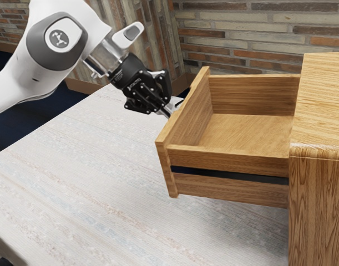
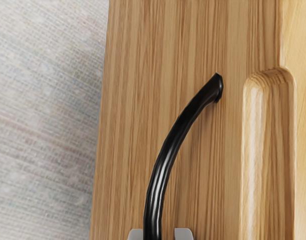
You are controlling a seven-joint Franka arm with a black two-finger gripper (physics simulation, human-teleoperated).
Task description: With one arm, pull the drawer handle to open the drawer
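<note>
The wooden drawer point(image 1: 230, 160) stands pulled far out of the cabinet point(image 1: 319, 188), and its inside is bare. My black gripper point(image 1: 170, 109) is pressed up to the outer face of the drawer front, on the side toward the exterior view's left. In the wrist view the curved black handle point(image 2: 178, 135) runs down the drawer front point(image 2: 127, 100) and passes between my two grey fingertips point(image 2: 135, 234). The gripper is shut on the drawer handle.
The cabinet occupies the exterior view's right edge on a pale woven-textured table point(image 1: 91, 183). A brick wall point(image 1: 252, 33) rises behind. Open tabletop stretches under the arm and in front of the drawer.
</note>
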